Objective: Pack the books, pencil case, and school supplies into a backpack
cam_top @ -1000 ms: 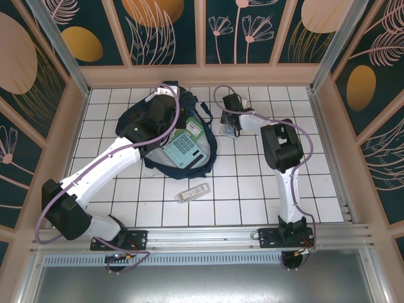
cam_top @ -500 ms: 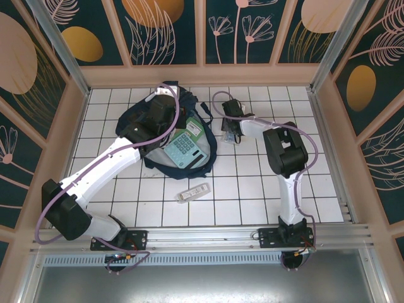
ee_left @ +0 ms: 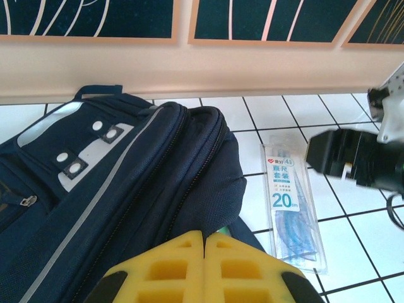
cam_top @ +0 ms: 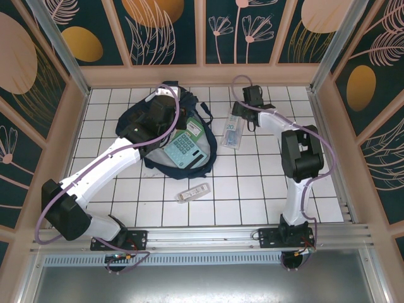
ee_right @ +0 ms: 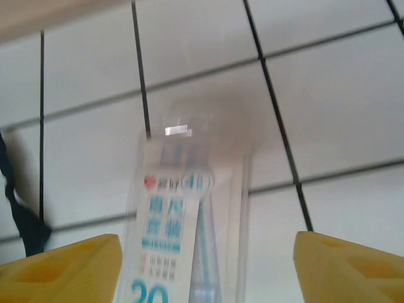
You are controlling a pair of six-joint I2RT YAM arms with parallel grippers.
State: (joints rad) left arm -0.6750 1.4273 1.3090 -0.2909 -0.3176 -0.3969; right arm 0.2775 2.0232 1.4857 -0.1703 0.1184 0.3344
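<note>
Nearest the arm bases, the slim white-grey bar (cam_top: 192, 192) was seen lying alone on the tiles, well apart from both arms. Beyond it, the mint-green calculator (cam_top: 182, 150) and a small green book (cam_top: 194, 131) were found resting on the opened backpack (cam_top: 136, 120), which was spread over the left half of the table. The left gripper (ee_left: 203, 235) was held over that bag with its yellow fingers pressed together, and nothing was seen between them.

Farther back, just to the right of the backpack, the clear bluish-white packet (cam_top: 233, 132) was laid flat on the tiles, apart from the bag. Its long axis was set roughly near to far, slightly slanted. The right gripper (ee_right: 208, 265) was poised over the packet's far end with its fingers spread wide, one to either side of the narrow width, so that the long axis was passed between them. No pinch was made: a clear gap was seen between the packet's edge and one finger. The fingers' height above the tile could not be told.

The packet was judged the thing in hand, with the right arm by far the nearer. A draw back to the right would be called for, with the packet left on the tiles.
</note>
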